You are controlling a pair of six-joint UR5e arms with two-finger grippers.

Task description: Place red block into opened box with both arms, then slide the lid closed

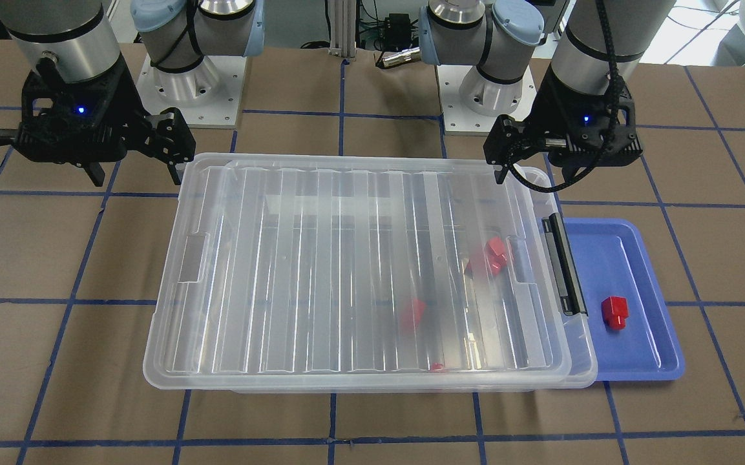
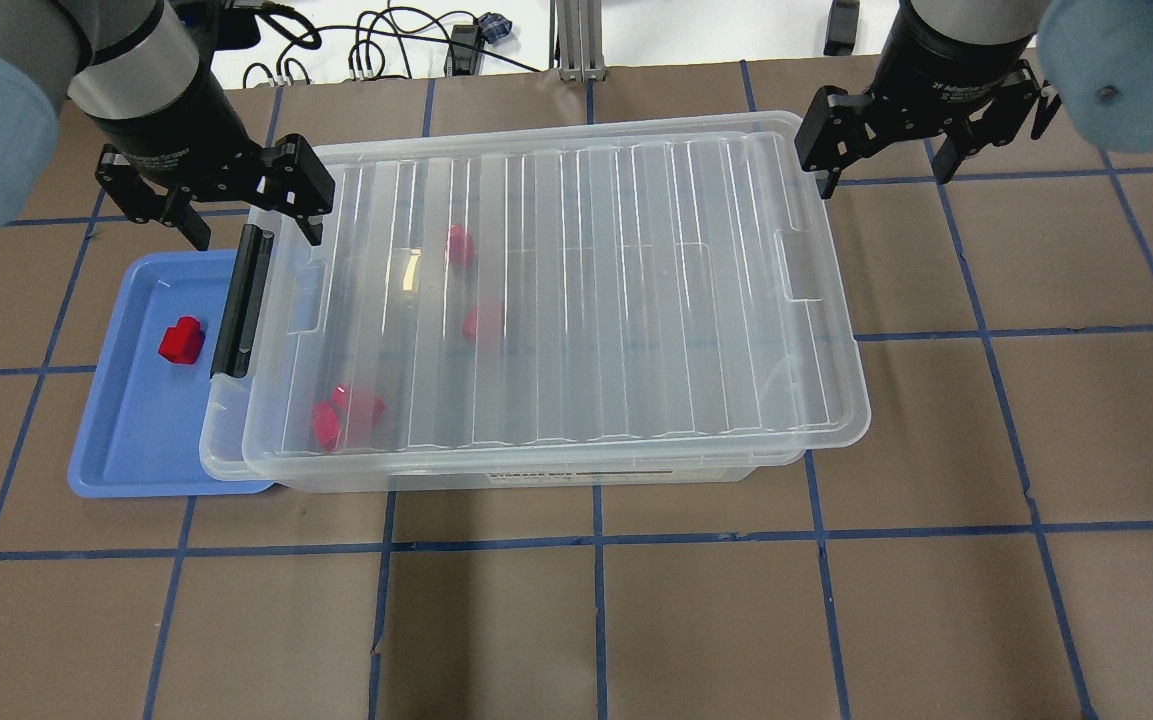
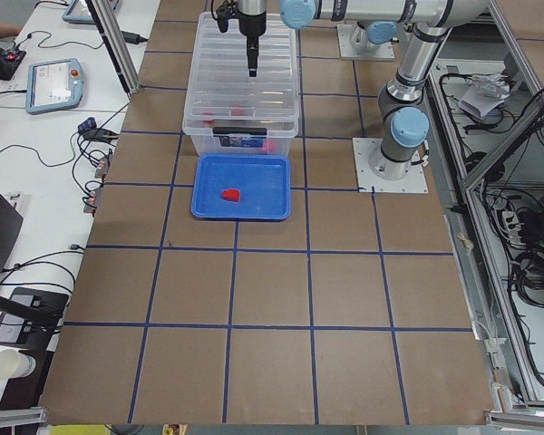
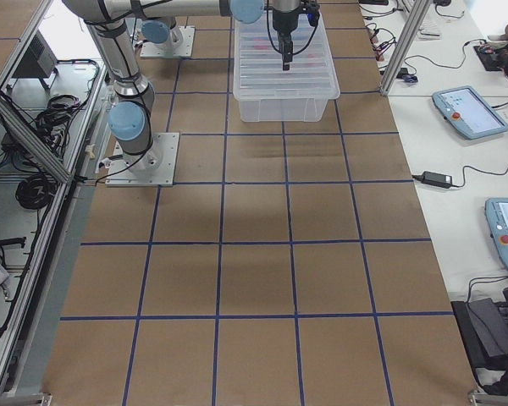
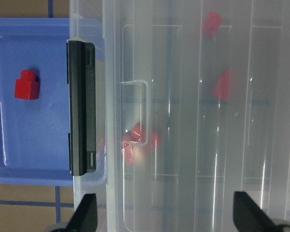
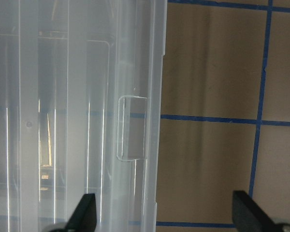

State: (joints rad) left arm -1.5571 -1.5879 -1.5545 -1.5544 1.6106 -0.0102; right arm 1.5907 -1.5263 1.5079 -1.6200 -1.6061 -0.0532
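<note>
The clear box (image 2: 536,476) stands mid-table with the ribbed lid (image 2: 586,300) lying over nearly all of it; only a narrow strip of rim shows at the black latch bar (image 2: 241,300). Several red blocks (image 2: 484,322) show through the lid inside the box. One more red block (image 2: 181,340) lies on the blue tray (image 2: 126,440). My left gripper (image 2: 251,225) is open above the far corner at the latch end. My right gripper (image 2: 886,172) is open above the opposite far corner. Neither holds anything.
The blue tray (image 1: 643,349) sits tucked against the latch end of the box, partly under its rim. Both arm bases (image 1: 185,90) are bolted behind the box. Brown table with blue tape lines (image 2: 596,540) extends on all sides.
</note>
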